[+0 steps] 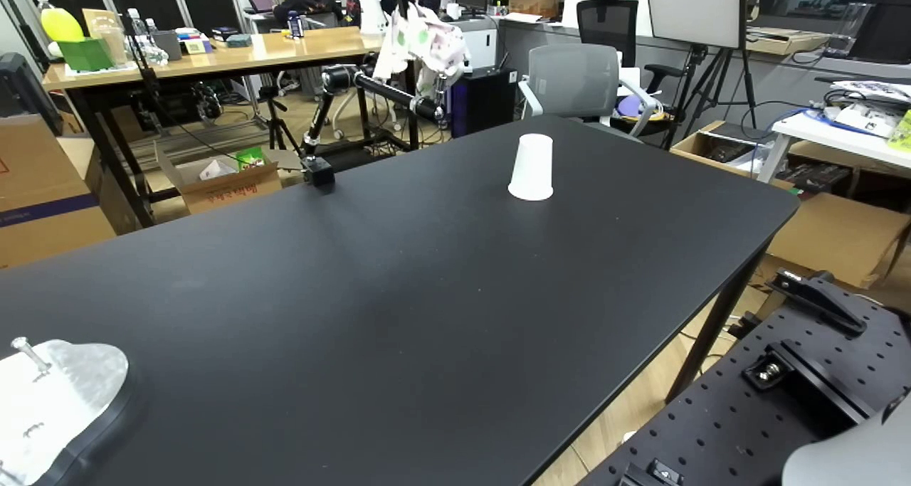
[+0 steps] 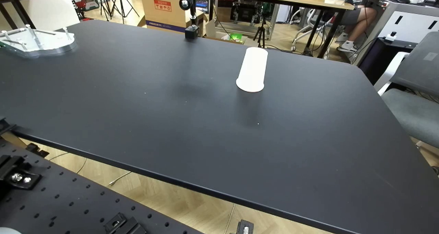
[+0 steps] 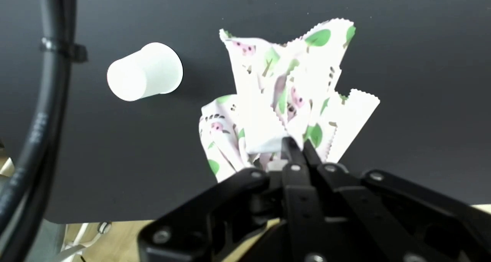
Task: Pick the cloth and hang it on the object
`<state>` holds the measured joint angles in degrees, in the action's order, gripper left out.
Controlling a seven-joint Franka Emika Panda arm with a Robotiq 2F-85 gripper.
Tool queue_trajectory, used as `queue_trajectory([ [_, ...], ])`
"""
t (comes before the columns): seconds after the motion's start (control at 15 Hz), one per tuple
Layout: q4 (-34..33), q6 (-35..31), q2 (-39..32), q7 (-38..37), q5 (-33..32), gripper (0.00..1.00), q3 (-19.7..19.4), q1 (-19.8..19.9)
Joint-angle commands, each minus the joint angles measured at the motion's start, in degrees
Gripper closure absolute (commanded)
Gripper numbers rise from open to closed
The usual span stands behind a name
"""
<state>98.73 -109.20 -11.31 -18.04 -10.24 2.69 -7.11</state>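
Gripper (image 3: 299, 142): two slim black fingers (image 3: 293, 154) drawn close together, with the gathered cloth (image 3: 284, 97) pinched at their tips. Pose, per the wrist view: the gripper enters from the near side, slightly right of centre, its fingers directed toward the far side; the camera faces down onto the black table (image 3: 429, 81). A bundle of black cables (image 3: 55, 85), bound with a tie, runs along the left.

Cloth: white, printed with green leaf shapes and pink figures, edges cut zigzag. It is bunched into folds, loose flaps spreading toward the far side and to the left and right of the fingertips. Location: in the air above the table. In an exterior view it hangs against the right end of a wooden desk (image 1: 306, 45) in the background; the arm above it is cut off by the top edge.

White paper cup (image 3: 145, 72): upside down on the table, left of the cloth in the wrist view and apart from it. In both exterior views the cup stands toward the table's far side. Well to its left, a pale plate (image 2: 37, 45) with several standing pegs rests on the same table.
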Motion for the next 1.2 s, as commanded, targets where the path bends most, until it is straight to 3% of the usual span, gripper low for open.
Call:
queue_trajectory([
  [0.0, -0.1, 1.5, -1.6, -0.3, 0.6, 0.99, -0.1, 0.2],
  [1.13, 10.0, 2.1, 3.4, -0.5, 4.3, 0.99, -0.1, 0.8],
])
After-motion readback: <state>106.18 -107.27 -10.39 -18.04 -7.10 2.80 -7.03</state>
